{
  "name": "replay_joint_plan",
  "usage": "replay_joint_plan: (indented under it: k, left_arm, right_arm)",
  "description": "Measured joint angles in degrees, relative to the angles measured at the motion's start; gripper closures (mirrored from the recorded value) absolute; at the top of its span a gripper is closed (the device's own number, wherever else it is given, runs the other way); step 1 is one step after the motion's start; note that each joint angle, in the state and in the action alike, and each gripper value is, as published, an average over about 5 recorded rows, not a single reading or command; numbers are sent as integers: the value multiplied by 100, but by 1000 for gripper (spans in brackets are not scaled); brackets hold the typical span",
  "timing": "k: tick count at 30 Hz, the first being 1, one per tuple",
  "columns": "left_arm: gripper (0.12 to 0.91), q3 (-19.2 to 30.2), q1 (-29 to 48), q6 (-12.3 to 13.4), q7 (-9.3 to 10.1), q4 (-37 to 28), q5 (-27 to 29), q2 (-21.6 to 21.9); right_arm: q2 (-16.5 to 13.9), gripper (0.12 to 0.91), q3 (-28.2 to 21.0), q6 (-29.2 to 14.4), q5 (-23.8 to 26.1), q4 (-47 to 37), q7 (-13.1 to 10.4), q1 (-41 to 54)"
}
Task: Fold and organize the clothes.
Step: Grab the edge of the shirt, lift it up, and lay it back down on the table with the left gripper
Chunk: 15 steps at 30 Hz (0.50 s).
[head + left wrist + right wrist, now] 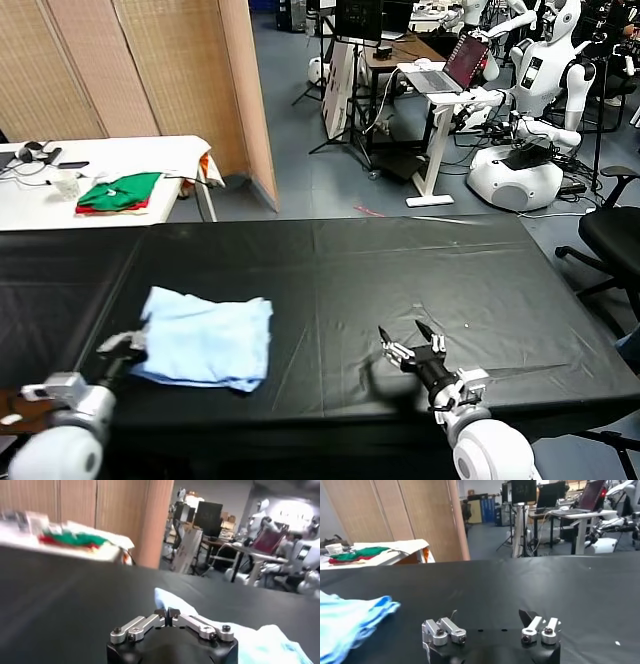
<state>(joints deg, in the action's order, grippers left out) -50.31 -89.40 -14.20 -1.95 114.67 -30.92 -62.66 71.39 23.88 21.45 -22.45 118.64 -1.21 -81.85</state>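
T-shirt point(208, 340) edge pinched by closed left hand point(128, 347); right hand point(412, 342) open, idle.

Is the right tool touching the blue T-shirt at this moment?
No, the right tool hangs open above bare black table, well apart from the T-shirt.

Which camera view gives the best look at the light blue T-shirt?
The head view: the whole T-shirt lies folded on the black table. The left wrist view shows only an edge beyond the shut left gripper. The right wrist view shows one corner, apart from the open right gripper.
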Motion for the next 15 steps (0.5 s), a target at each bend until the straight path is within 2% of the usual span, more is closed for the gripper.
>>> replay_joint_plan:
  k: [5, 8, 12, 15]
  left_arm:
    - [858, -719, -334, -20, 48, 184, -132, 625]
    - [858, -1049, -546, -55, 177, 359, -212, 805]
    - [858, -1126, -664, -205, 461, 763, -428, 722]
    - [858, -828, -605, -403, 640, 1157, -562, 421]
  right_arm:
    - [35, 118, -12, 21, -69, 1, -17, -21]
    - [72, 118, -41, 12, -73, -2, -22, -52]
    - [116, 118, -77, -25, -24, -46, -22, -84]
    - [140, 118, -88, -37, 22, -67, -27, -113]
